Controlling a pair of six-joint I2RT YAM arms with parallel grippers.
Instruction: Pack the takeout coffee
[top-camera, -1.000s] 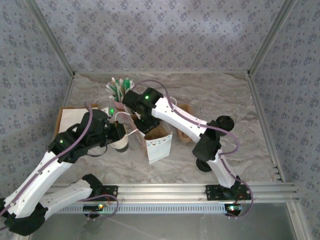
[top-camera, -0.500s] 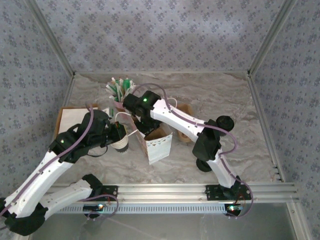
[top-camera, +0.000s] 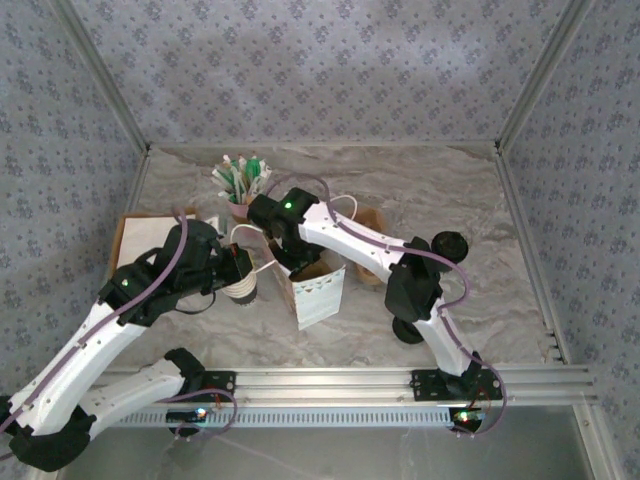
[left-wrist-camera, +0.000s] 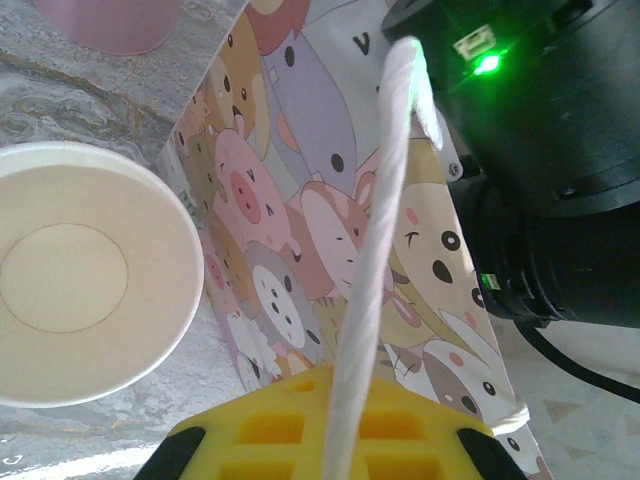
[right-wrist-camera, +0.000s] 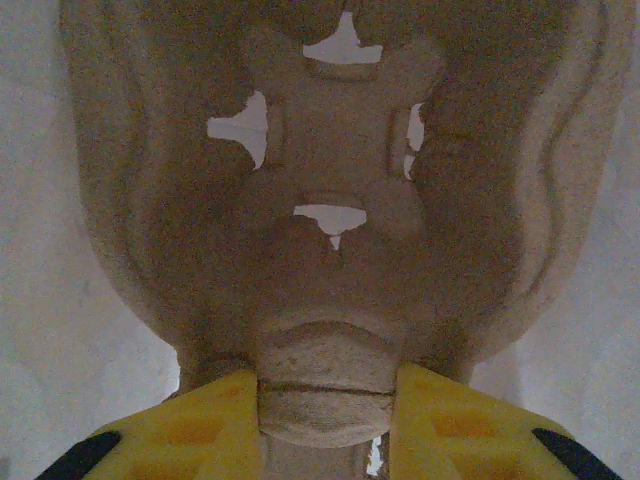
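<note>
Marbled table (top-camera: 450, 190) carries paper bag (top-camera: 320, 295), pink cup (top-camera: 238, 211).

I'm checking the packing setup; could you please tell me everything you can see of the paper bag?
The paper bag stands upright, top open, near the middle of the marble table. It looks like white paper, one side printed with cartoon animals, with a white twisted-paper handle. The left gripper is shut on that handle, the right arm reaches to its mouth, and a white paper cup sits close beside it.

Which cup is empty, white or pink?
The white paper cup: open, cream inside, nothing in it, beside the cartoon bag. The pink cup holds green-and-white sticks.
</note>
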